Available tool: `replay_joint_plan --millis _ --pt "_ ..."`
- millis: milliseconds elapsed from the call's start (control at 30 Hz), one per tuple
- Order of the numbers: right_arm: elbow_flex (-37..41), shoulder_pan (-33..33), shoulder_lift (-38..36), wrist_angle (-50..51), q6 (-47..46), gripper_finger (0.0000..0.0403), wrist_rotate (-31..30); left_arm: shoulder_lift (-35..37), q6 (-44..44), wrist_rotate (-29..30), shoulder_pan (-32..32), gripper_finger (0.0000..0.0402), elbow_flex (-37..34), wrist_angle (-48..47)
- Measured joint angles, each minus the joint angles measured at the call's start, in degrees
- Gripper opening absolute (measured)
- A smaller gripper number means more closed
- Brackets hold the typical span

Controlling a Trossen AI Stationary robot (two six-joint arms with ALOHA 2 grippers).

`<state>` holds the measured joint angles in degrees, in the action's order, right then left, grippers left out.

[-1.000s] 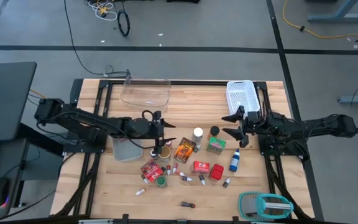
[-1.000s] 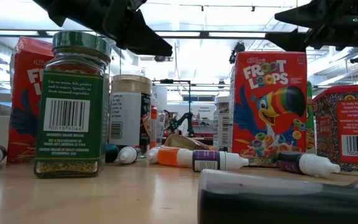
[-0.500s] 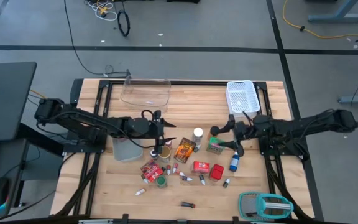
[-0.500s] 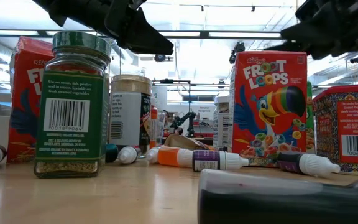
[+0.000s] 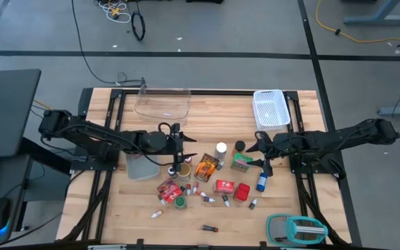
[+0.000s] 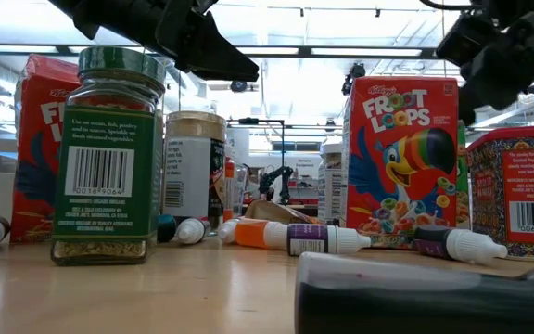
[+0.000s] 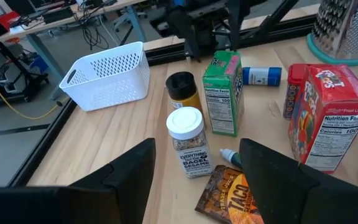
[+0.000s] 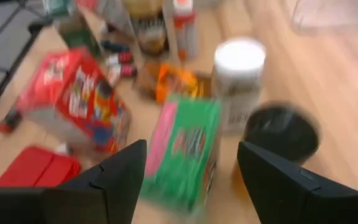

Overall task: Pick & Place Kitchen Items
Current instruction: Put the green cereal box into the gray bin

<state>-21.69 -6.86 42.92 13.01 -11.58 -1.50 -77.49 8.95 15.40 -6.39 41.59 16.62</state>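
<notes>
My right gripper (image 5: 264, 154) hangs just above the table's mid-right, jaws spread wide, nothing in them. My left gripper (image 5: 179, 147) hovers over the left of the clutter, also open and empty.

Going big to small:

- Green-and-pink cardboard carton (image 8: 185, 149), upright, directly ahead of my right fingers, at the right edge of the pile. Judged light and hollow; the walls will dent. Grip across the narrow faces, mid-height, gentle squeeze.
- Red cereal box (image 7: 328, 118): same story, light but wider, tips easily.
- White-lidded clear seasoning jar (image 7: 188, 142), standing just beside the carton. Probably glass: heavier, slick, rigid. Take it on the body below the lid.
- Black-lidded short jar (image 7: 182, 90), near the carton, on the white mesh basket's (image 5: 271, 107) side. Same handling.
- Blue plastic bottle (image 5: 262, 180), lying flat nearby. It'll roll; pinch across the middle.

Carton looks like my nearest target.
</notes>
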Motion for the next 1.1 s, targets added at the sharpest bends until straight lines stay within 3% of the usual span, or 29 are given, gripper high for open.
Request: replay_joint_plan --millis 233,367,533,700,1000,1100 --pt "0.00 -1.14 0.07 2.19 -2.07 0.0261 -3.85 0.00 -0.26 0.00 0.00 0.0242 -0.01 0.00" --pt "0.00 -1.13 0.07 2.19 -5.21 0.0240 -3.97 0.00 -0.40 -0.01 0.00 0.0242 0.01 0.00" --pt "0.00 -1.12 0.07 2.14 -7.45 0.0199 -2.79 0.00 -0.77 -0.02 0.00 0.0242 -0.01 0.00" --pt "0.00 -1.08 0.94 1.79 -10.07 0.0153 -8.53 0.00 -0.73 -0.02 0.00 0.0242 -0.01 -0.02" --pt "-0.15 -1.10 5.09 0.98 -11.31 0.0020 -8.52 0.00 -0.55 -0.04 0.00 0.0242 -0.01 -0.04" --pt "0.03 -1.10 5.19 -1.21 -8.88 0.0011 -8.49 0.00 -0.55 -0.04 0.00 0.0242 -0.01 -0.04"
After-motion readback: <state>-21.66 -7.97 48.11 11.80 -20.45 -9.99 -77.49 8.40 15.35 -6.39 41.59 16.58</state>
